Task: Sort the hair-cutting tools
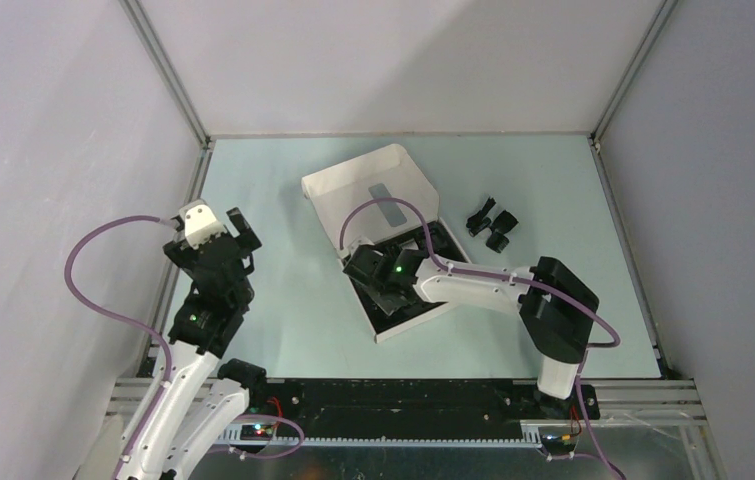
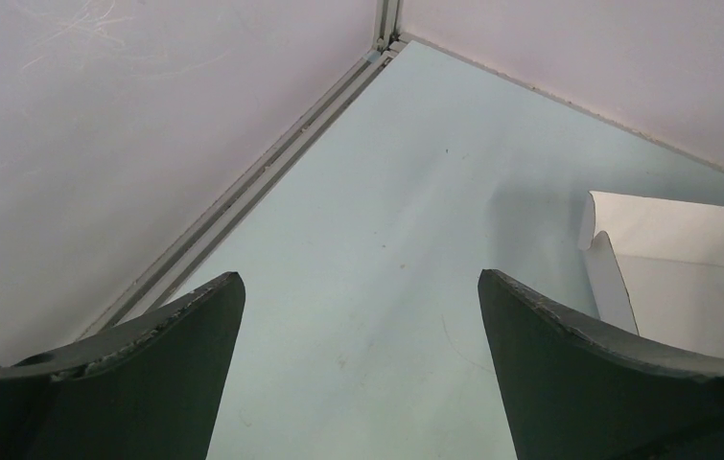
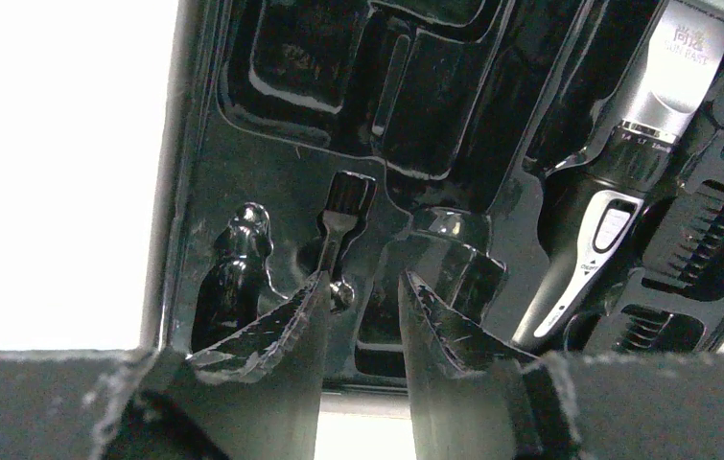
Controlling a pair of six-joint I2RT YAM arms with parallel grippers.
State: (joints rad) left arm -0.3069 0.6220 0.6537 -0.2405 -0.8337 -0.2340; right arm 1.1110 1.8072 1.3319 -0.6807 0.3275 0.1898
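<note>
A white cardboard box (image 1: 378, 185) lies open mid-table with a black tray (image 3: 243, 172) in it. The silver-and-black clipper (image 3: 626, 163) lies in the tray's right slot. A black comb attachment (image 3: 698, 235) sits beside it. A small black brush (image 3: 340, 216) lies in a slot just ahead of my right gripper (image 3: 362, 283), which hovers over the tray, jaws slightly apart and empty. Several black attachments (image 1: 491, 222) lie loose on the table right of the box. My left gripper (image 2: 362, 287) is wide open and empty over bare table at the left.
The box lid (image 2: 665, 230) shows at the right edge of the left wrist view. Grey enclosure walls and an aluminium rail (image 2: 271, 163) border the pale green table (image 1: 293, 190). A purple cable (image 1: 393, 205) loops over the box.
</note>
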